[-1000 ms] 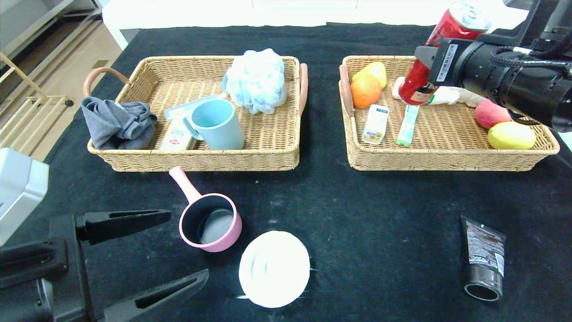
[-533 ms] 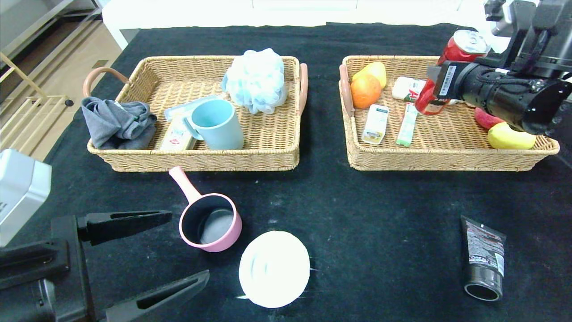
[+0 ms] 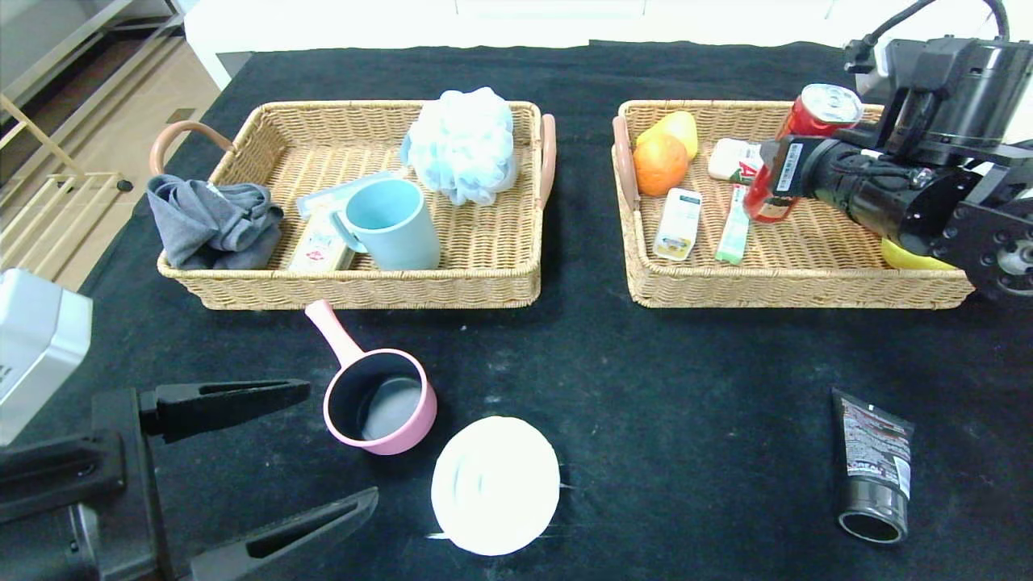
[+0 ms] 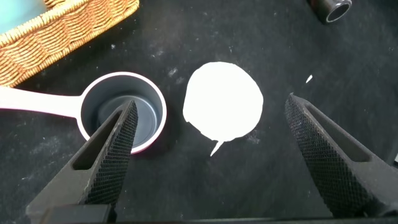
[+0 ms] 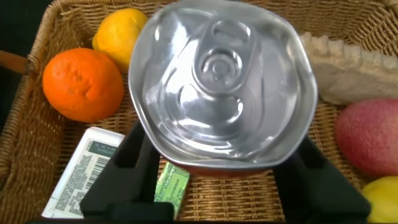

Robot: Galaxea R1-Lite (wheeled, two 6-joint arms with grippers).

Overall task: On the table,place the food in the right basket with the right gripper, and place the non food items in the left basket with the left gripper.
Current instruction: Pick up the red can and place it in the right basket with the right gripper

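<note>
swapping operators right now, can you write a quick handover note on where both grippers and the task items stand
Right gripper: shut on the red soda can, holding it tilted over the right basket; not yet released.
Left gripper: open, low over the near left of the table, holding nothing.
Done: drink carton and candy stick lie in the right basket beside the fruit.
Left: set the can down. Then the pink pot, white disc and black tube, all lying on the table, go to the left basket with the left gripper.
</note>
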